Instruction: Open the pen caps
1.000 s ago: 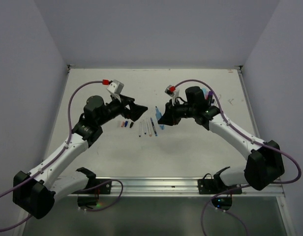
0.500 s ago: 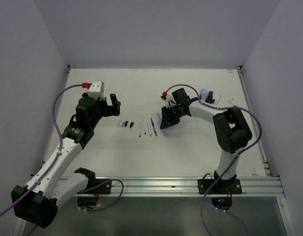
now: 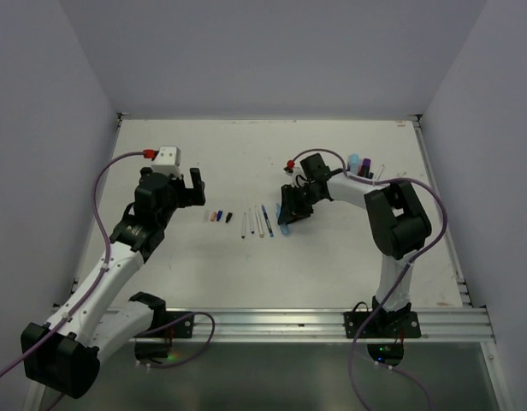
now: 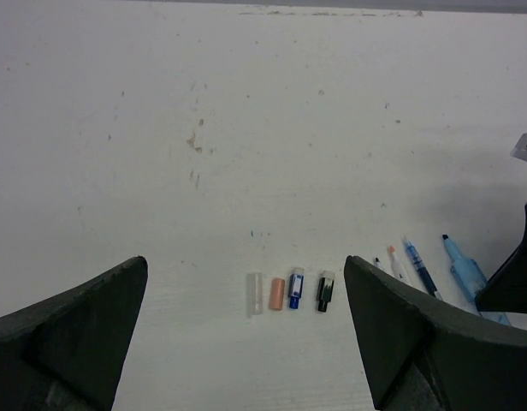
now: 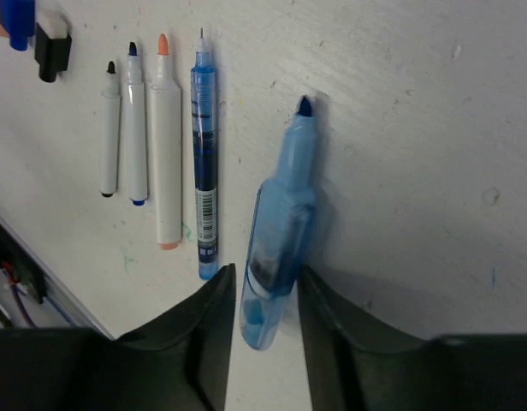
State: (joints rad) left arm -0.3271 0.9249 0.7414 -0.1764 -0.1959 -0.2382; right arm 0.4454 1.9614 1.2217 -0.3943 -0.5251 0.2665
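Several pen caps lie in a short row: clear [image 4: 255,294], orange [image 4: 277,294], blue [image 4: 295,288] and black [image 4: 324,291]. My left gripper [image 4: 245,267] hangs wide open above and behind them, holding nothing. To their right lie the uncapped pens [image 3: 255,224]: thin white ones [image 5: 127,128], an orange-tipped white marker [image 5: 166,145] and a blue pen [image 5: 204,163]. A light-blue marker [image 5: 281,231] rests uncapped on the table between the fingers of my right gripper [image 5: 265,295]. Those jaws stand slightly apart, with a sliver of table showing beside the marker.
Two capped markers, light blue [image 3: 353,161] and purple [image 3: 364,163], lie at the back right beside the right arm. The white table [image 3: 246,154] is walled on three sides. The rail holding the arm bases [image 3: 272,324] runs along the near edge.
My left arm has pulled back to the left, away from the pens, with its gripper open. My right gripper has come down by the pen row and loosened its jaws around the light-blue marker.
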